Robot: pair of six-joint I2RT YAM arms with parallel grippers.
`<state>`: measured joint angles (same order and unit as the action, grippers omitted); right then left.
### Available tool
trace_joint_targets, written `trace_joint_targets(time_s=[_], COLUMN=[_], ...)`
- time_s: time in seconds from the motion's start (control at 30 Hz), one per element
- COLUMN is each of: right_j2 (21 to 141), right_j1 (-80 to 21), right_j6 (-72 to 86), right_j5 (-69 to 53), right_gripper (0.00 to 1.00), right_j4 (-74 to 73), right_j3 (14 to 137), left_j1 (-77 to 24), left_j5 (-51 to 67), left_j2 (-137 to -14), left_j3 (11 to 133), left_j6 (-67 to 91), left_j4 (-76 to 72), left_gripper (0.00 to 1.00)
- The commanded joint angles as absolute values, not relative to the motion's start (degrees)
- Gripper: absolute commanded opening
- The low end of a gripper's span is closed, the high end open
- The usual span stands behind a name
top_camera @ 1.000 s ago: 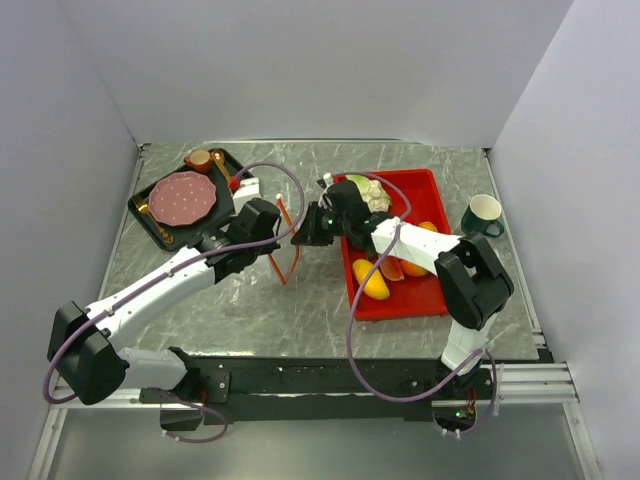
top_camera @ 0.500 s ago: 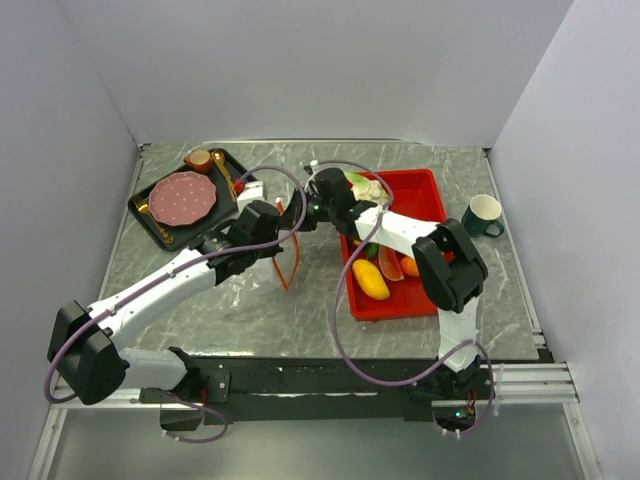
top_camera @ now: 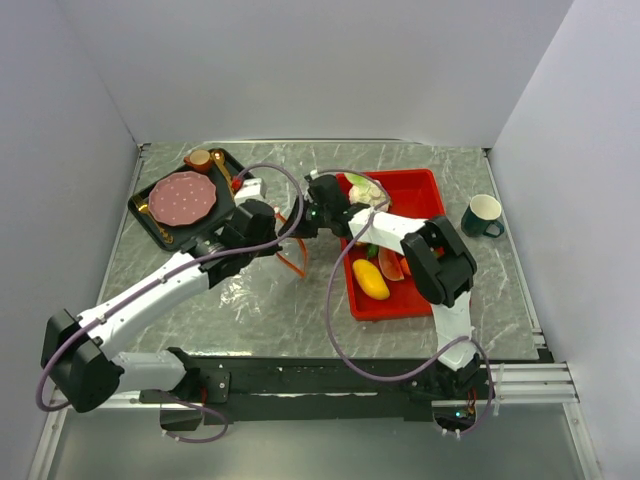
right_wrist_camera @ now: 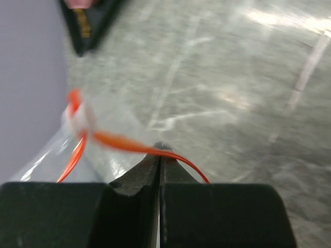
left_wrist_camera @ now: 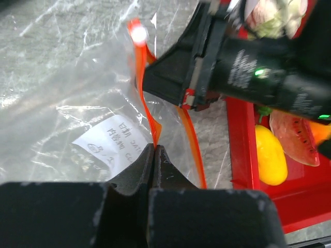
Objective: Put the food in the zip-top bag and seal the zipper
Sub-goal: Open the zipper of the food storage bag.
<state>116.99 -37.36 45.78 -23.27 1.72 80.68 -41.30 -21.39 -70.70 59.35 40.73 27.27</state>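
Note:
The clear zip-top bag (left_wrist_camera: 77, 98) with a white label hangs between my two grippers above the table; in the top view it (top_camera: 285, 262) is left of the red tray. Its orange-red zipper (left_wrist_camera: 142, 88) bends between them. My left gripper (left_wrist_camera: 154, 148) is shut on the zipper; in the top view it (top_camera: 281, 241) is at the bag's mouth. My right gripper (right_wrist_camera: 160, 147) is shut but empty, its tip in the bag's open mouth, and shows in the top view (top_camera: 304, 221). The food lies in the tray: yellow fruit (top_camera: 371, 280), watermelon slice (left_wrist_camera: 294, 138), leafy vegetable (top_camera: 364, 187).
The red tray (top_camera: 432, 182) lies right of the bag. A black tray (top_camera: 148, 224) with a pink plate (top_camera: 183, 197) sits at the back left. A green cup (top_camera: 484, 215) stands at the far right. White walls close in three sides.
My right arm has swung left over the red tray and its gripper now sits at the bag's mouth. The zipper strip has bent and shifted a little to the right. My left gripper has barely moved.

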Motion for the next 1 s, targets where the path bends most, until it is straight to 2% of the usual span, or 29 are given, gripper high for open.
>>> trace_joint_targets(time_s=[0.0,0.27,0.47,0.53,0.57,0.63,0.73,0.77,0.8,0.87,0.9,0.97], right_j2=[118.6,115.6,103.2,99.5,98.4,94.8,90.4,89.2,86.9,84.7,82.6,80.1], right_j1=[-37.3,-37.2,-37.3,-37.4,-37.4,-37.4,-37.4,-37.3,-37.3,-37.0,-36.8,-36.1], right_j6=[45.4,45.7,45.3,44.7,44.3,44.2,42.9,41.8,41.4,41.0,41.0,41.0], right_j5=[-16.5,-9.8,-11.1,-11.6,-12.1,-10.9,-6.5,-5.0,-2.9,5.0,7.4,11.8], right_gripper=[0.02,0.00,0.00,0.05,0.08,0.26,0.38,0.40,0.45,0.59,0.70,0.82], right_j4=[-3.6,-3.9,10.8,12.0,12.4,11.9,7.2,5.9,2.1,-1.8,-5.5,-8.0], right_j3=[81.6,77.8,63.7,61.4,60.7,58.8,58.1,57.9,57.7,57.4,57.0,56.5], left_j1=[-41.1,-40.8,-40.3,-40.2,-40.2,-40.2,-40.2,-40.2,-40.1,-40.1,-40.2,-40.2], left_j5=[-23.7,-27.9,-27.8,-25.4,-24.2,-21.3,-18.9,-18.5,-17.9,-15.2,-13.9,-10.6], left_j2=[-67.4,-68.0,-70.6,-71.4,-72.1,-72.8,-73.7,-73.7,-73.6,-73.0,-72.8,-72.2], left_j3=[60.0,59.9,60.3,60.4,60.4,60.5,60.4,59.9,59.6,58.4,58.0,57.0], left_j6=[39.7,39.6,37.4,34.3,33.1,30.4,28.0,27.5,26.7,25.8,25.2,24.5], left_j4=[26.5,28.6,26.5,23.9,23.0,20.7,19.1,18.6,18.2,16.4,15.8,14.0], left_gripper=[0.01,0.01,0.01,0.01,0.01,0.01,0.01,0.01,0.01,0.01,0.01,0.01])
